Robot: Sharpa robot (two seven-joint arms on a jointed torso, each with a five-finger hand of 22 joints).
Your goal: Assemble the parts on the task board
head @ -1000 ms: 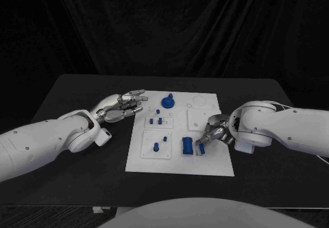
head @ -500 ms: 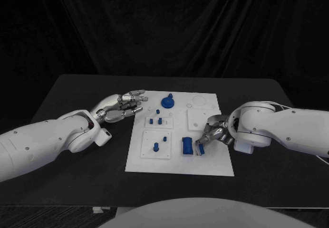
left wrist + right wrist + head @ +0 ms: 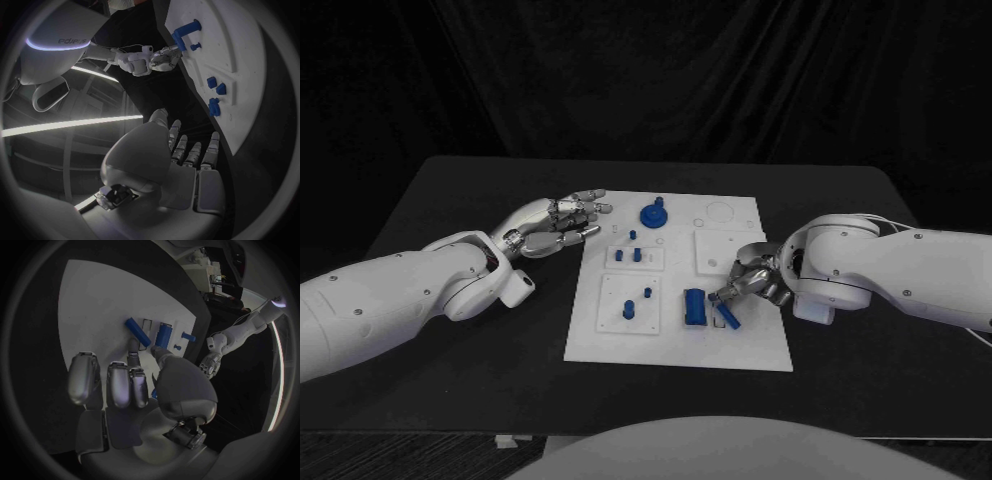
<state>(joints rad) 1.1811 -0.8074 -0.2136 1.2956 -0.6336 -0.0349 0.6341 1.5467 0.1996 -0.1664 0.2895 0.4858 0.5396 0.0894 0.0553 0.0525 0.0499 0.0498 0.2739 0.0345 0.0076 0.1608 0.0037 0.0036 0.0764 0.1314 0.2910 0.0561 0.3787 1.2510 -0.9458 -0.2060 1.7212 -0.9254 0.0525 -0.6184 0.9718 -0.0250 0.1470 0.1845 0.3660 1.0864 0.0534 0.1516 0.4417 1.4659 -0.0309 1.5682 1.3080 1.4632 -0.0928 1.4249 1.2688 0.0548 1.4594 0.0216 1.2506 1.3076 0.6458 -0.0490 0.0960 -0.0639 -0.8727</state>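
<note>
My left hand (image 3: 560, 226) sits just off the task board's (image 3: 678, 345) 9-to-10 o'clock edge, fingers spread and loosely curled, nothing in them. Idle, from what I see.

Moving right across the board: small pegs (image 3: 629, 254) on the upper inset, round knobbed part (image 3: 655, 213) near 12 o'clock, more small parts (image 3: 633, 306) on the lower-left inset. Centre-right, a blue block (image 3: 694, 306) stands by a slot.

Right next to it, at about 4 o'clock from board centre, is the slim blue bar (image 3: 728, 316). It's tilted, not square to the block. My right hand (image 3: 751, 282) is over it from the 3 o'clock edge; right wrist view has a fingertip (image 3: 133, 343) against the bar's (image 3: 137, 331) end, other fingers curled back. I can't tell whether that's a pinch or just a push, so I won't call it a grasp.

Risks as I judge them:
- bar skewed, so it could jam or ride over the slot edge if pushed further
- single-finger contact may spin it instead of sliding it
- knuckles close to the blue block; could knock it over
- board may shift, since my left hand isn't bracing it
</note>
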